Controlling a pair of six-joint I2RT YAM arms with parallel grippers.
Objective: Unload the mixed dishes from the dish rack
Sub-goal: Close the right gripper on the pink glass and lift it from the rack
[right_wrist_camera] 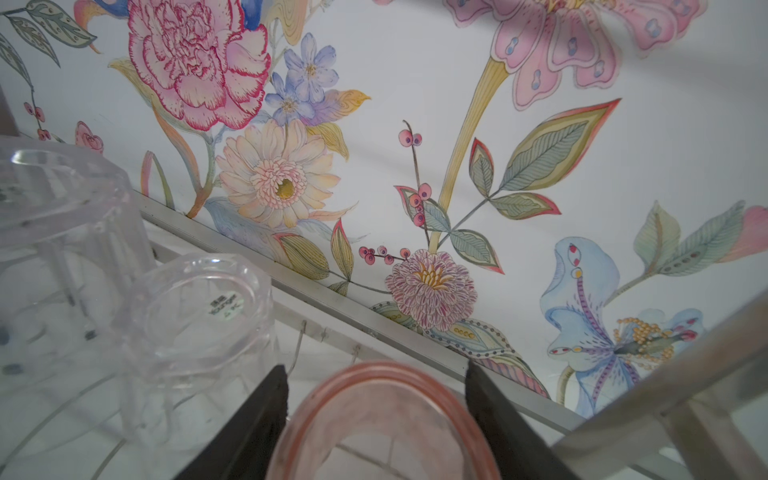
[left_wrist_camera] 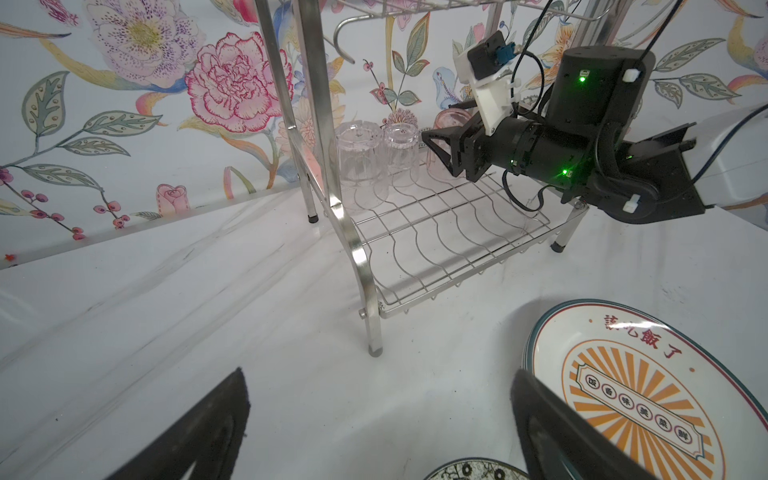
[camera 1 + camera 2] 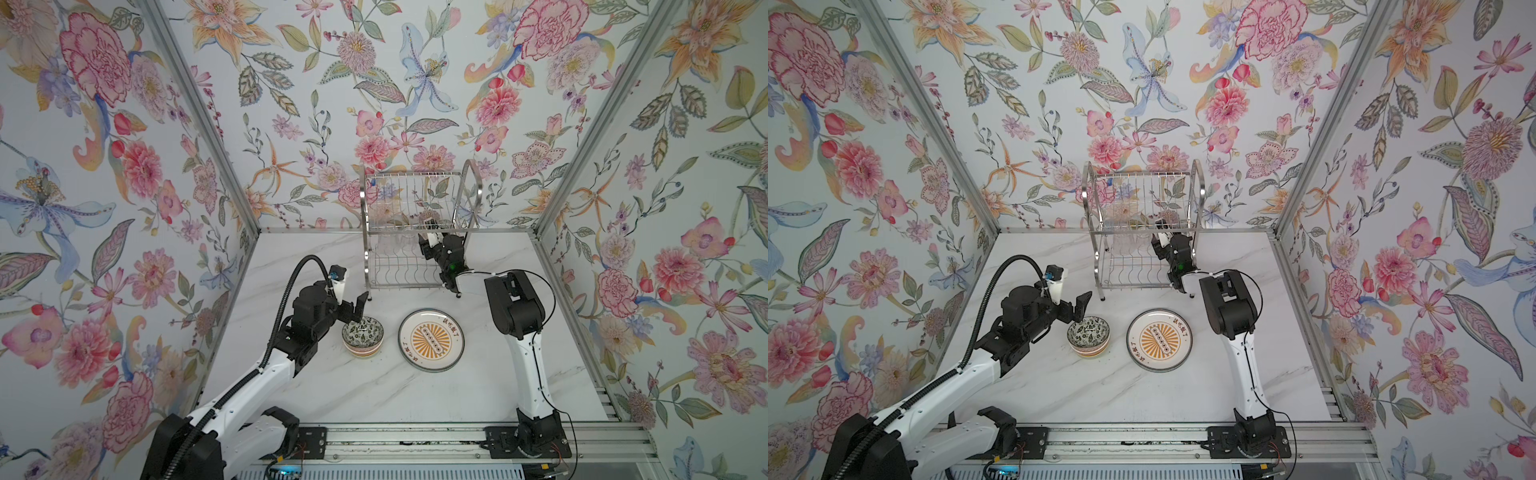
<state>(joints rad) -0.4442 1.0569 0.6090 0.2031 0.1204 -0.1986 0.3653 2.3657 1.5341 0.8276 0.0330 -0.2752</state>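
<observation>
The steel dish rack (image 3: 409, 282) (image 3: 1133, 282) (image 2: 357, 249) stands at the back of the table. On its lower shelf are two upturned clear cups (image 2: 359, 153) (image 1: 199, 316) and a pink cup (image 1: 386, 411) (image 2: 446, 120). My right gripper (image 3: 427, 239) (image 3: 1160, 240) (image 1: 376, 365) reaches into that shelf, its fingers pressed against both sides of the pink cup. My left gripper (image 3: 358, 311) (image 3: 1081, 305) (image 2: 379, 372) hangs open and empty just above a patterned bowl (image 3: 363, 334) (image 3: 1089, 334) (image 2: 473, 469). That bowl is nested in another bowl on the table.
A white plate with an orange sunburst (image 3: 431, 340) (image 3: 1159, 338) (image 2: 631, 395) lies on the table right of the bowls, in front of the rack. The rack's upper shelf (image 3: 411, 199) hangs over the right gripper. Floral walls close in three sides.
</observation>
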